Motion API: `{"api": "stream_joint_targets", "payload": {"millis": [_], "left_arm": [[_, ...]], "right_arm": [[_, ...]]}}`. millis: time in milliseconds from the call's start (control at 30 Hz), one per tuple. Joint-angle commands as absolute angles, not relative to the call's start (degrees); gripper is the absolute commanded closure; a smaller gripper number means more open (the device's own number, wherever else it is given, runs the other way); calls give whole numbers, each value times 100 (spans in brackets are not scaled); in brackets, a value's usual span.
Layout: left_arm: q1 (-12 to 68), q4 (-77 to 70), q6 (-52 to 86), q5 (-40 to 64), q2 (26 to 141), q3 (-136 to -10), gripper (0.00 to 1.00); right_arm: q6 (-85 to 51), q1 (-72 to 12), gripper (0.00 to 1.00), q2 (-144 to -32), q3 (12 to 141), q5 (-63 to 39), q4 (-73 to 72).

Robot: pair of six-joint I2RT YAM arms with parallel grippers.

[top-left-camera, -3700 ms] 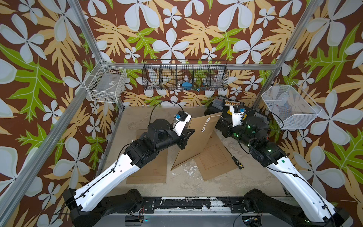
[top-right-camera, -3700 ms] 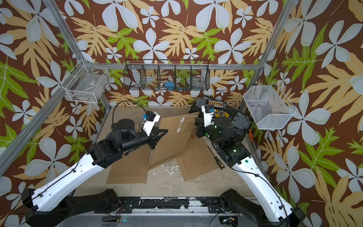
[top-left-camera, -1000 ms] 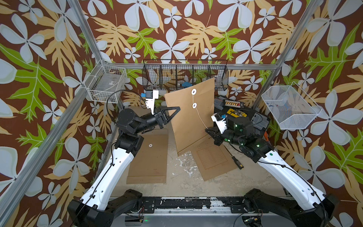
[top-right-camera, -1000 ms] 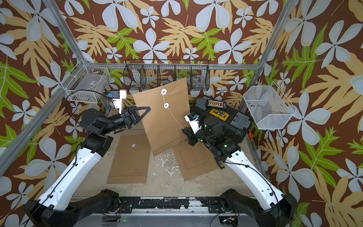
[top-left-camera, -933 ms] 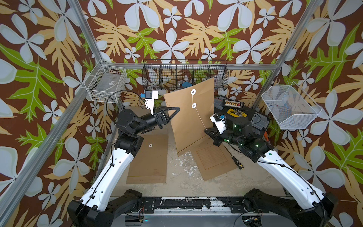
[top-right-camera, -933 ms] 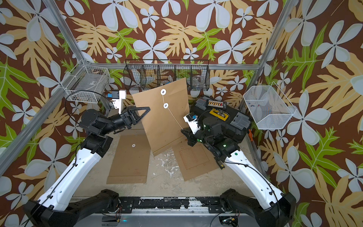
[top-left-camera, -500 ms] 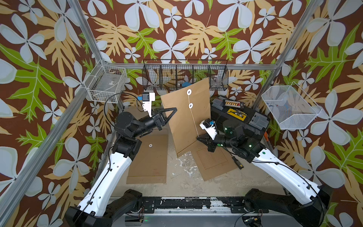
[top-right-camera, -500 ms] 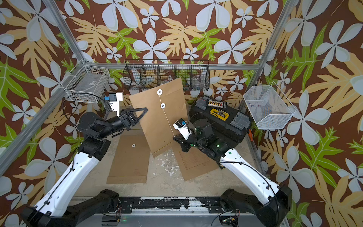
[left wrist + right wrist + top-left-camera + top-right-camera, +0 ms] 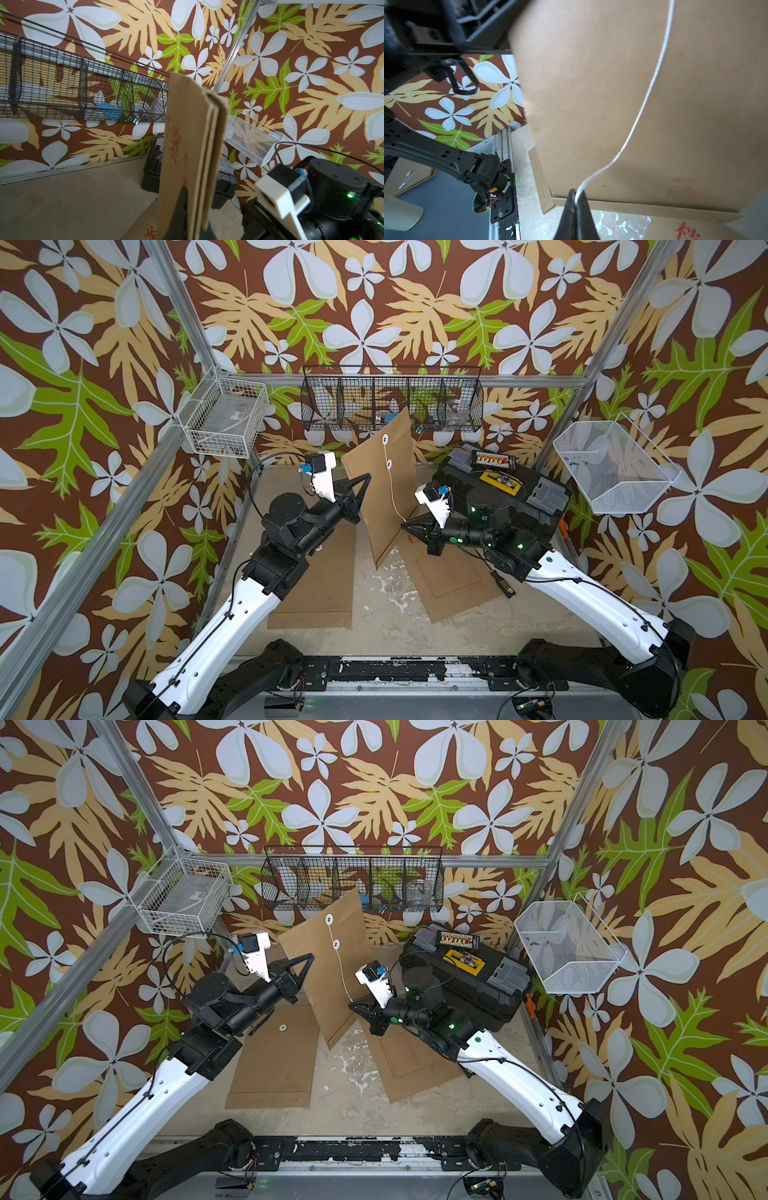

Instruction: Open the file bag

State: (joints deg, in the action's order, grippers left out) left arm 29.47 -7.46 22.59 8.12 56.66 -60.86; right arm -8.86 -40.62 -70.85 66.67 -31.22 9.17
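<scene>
The brown file bag stands upright over the middle of the surface. The left fingers pinch its edge. The right fingers are pressed together on its white string, just beside a black toolbox.

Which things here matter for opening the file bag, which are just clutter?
In play: upright file bag, its string, left pincer (shut on bag edge), right pincer (shut on string).
Lying about: two flat file bags, black toolbox, screwdriver, wire baskets.
</scene>
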Motion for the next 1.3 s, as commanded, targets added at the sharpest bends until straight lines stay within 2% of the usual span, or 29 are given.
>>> {"api": "stream_joint_targets", "payload": {"millis": [0,300,600,1000,1267], "left_arm": [[2971,-828,1940,141,5694,-6067,100],[2979,-631,1619,-218,5764,-6054,100],[2979,-388,1512,-303,5661,-6025,100],[2979,-55,1309,-232,5687,-6029,100],[2979,76,1644,711,5517,-6198,100]], "right_arm": [[-939,-4222,100,-7118,6697,-3565,611],[-593,-4775,100,-7247,6937,-3794,770],[-529,-4852,100,-7296,7022,-3600,823],[-43,-4852,100,-6695,7115,-1790,1393],[150,-4758,100,-6402,7021,-3,1931]]}}
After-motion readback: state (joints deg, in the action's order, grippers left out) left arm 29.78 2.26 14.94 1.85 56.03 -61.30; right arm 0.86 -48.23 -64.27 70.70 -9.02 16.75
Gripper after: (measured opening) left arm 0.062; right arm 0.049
